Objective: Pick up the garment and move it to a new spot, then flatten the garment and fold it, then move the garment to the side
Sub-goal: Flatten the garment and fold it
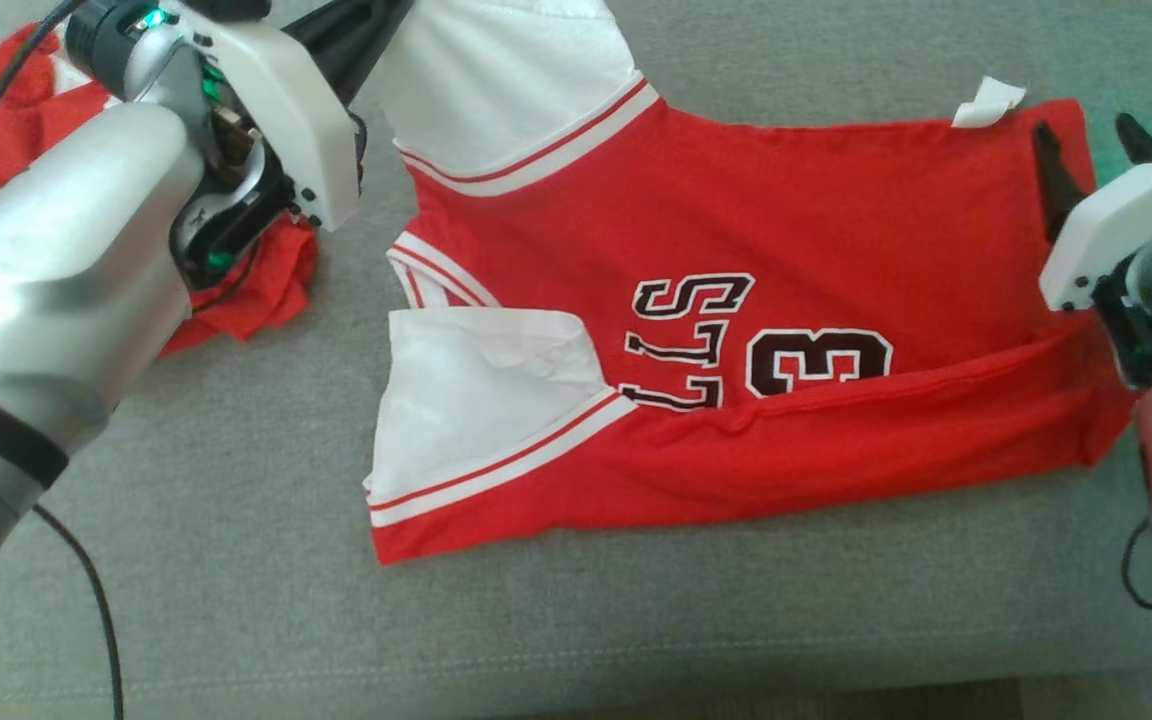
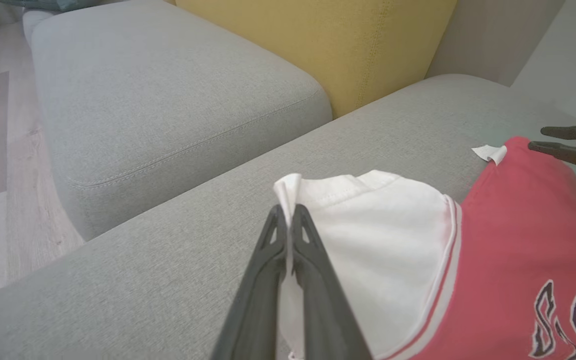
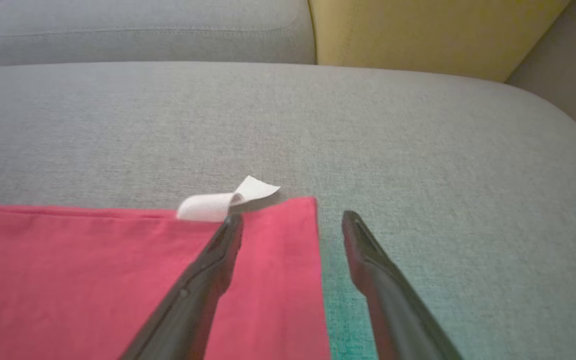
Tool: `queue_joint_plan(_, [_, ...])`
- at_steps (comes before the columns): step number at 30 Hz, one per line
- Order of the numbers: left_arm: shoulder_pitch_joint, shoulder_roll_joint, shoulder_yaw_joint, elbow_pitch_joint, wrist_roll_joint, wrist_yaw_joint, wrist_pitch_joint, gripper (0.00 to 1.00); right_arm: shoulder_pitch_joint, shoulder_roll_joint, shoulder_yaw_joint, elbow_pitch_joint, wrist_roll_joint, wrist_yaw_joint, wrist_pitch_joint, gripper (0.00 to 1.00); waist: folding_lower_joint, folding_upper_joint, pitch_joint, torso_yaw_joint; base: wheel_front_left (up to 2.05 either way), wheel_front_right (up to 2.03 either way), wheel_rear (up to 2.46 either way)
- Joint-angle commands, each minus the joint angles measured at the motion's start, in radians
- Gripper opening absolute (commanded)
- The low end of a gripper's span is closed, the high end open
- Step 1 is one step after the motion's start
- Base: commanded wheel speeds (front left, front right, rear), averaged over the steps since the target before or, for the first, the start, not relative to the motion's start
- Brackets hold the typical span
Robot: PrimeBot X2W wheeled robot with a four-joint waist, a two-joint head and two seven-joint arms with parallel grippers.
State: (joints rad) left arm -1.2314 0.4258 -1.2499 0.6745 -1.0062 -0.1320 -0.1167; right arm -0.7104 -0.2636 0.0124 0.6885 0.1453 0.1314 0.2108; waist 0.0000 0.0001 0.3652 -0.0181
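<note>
A grey fabric sofa seat (image 1: 236,520) carries the red jersey with white sleeves (image 1: 786,230), lying spread out. The left end effector (image 2: 288,220) pinches the jersey's far white sleeve (image 2: 383,240). The right end effector (image 3: 292,218) gapes wide over the jersey's hem corner.

The red jersey (image 1: 736,250) is lying spread on the grey cushion (image 1: 236,560) at frame centre, its white tag (image 1: 986,100) curling at 1 o'clock. The left gripper (image 1: 361,35), at 11 o'clock, is holding its dark fingers at the upper white sleeve (image 1: 506,80). The right gripper (image 1: 1096,165), at 3 o'clock, is standing with fingers apart, straddling the jersey's corner. A second red garment (image 1: 266,285) is lying bunched at 10 o'clock.
</note>
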Motion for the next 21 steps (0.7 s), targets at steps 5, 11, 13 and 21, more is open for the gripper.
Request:
queue_joint_plan(5, [-0.037, 0.036, 0.027, -0.04, -0.002, 0.002, 0.006, 0.0, -0.086, -0.036, 0.013, 0.063, -0.019, -0.001, 0.028, 1.0, 0.0, -0.0001, 0.028, 0.019, 0.0, 0.0, 0.0])
queue_joint_plan(11, [-0.055, 0.03, 0.025, -0.047, 0.004, 0.003, 0.013, 0.0, -0.156, -0.052, 0.031, 0.148, -0.039, -0.001, 0.039, 1.0, 0.0, -0.0001, 0.06, 0.025, 0.0, 0.0, 0.0])
queue_joint_plan(13, [-0.062, 0.029, 0.025, -0.047, 0.005, 0.003, 0.014, 0.0, -0.176, -0.054, 0.044, 0.173, -0.038, -0.001, 0.039, 1.0, 0.0, -0.0001, 0.07, 0.028, 0.0, 0.0, 0.0])
queue_joint_plan(21, [-0.077, 0.019, 0.023, -0.036, 0.007, 0.003, 0.016, 0.0, -0.225, -0.067, 0.126, 0.255, -0.008, -0.001, 0.073, 0.65, 0.0, -0.0001, 0.085, 0.038, 0.0, 0.0, 0.0])
